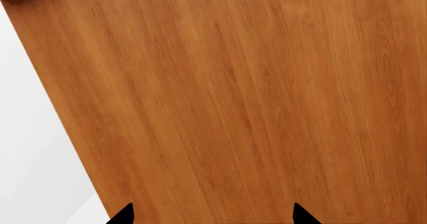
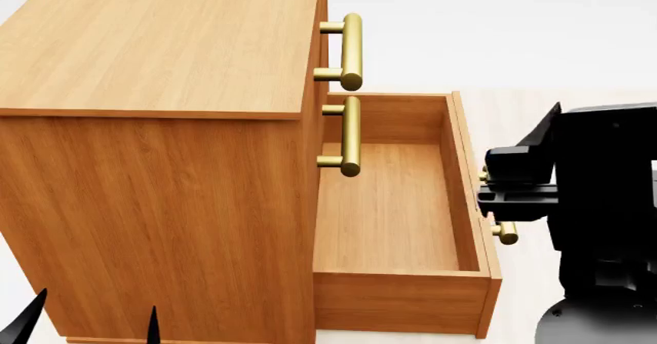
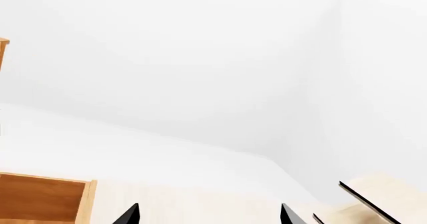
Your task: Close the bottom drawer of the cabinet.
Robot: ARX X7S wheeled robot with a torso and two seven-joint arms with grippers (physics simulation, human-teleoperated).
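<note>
Our right gripper hovers above and clear of the bottom drawer, not yet at its outer face; its jaws look parted in the wrist view, holding nothing; we judge it is going there to push. The drawer stands pulled fully out of the cabinet; our left gripper, fingers apart and empty, faces the cabinet's side.
</note>
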